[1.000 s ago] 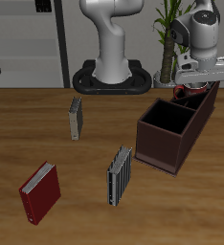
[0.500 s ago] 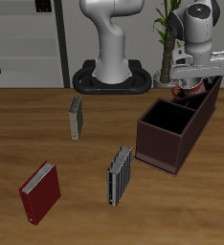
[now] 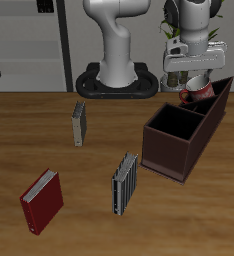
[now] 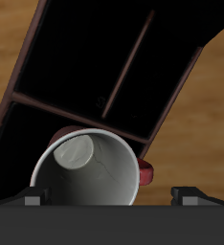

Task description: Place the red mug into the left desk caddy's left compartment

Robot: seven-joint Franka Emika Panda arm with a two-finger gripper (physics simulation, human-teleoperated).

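The red mug (image 3: 197, 96) stands upright in the narrow end section of the desk caddy (image 3: 173, 152), the end farthest from the table's front edge. My gripper (image 3: 195, 82) hangs just above the mug, open, with its fingers clear of the rim. In the wrist view I look straight down into the mug's grey-white inside (image 4: 89, 174). Its handle (image 4: 144, 173) sticks out to one side. The caddy's dividers (image 4: 81, 109) and dark, empty sections lie beyond it. My fingertips (image 4: 30, 200) stand wider apart than the mug.
A red book (image 3: 41, 198) lies near the table's front edge. A grey striped book (image 3: 125, 182) stands mid-table and a smaller one (image 3: 79, 123) farther back. The robot base (image 3: 117, 80) and a potted plant (image 3: 175, 40) are behind the caddy.
My gripper has risen and shifted a little sideways toward the robot base. The red mug has stayed in the caddy's end section, no longer held.
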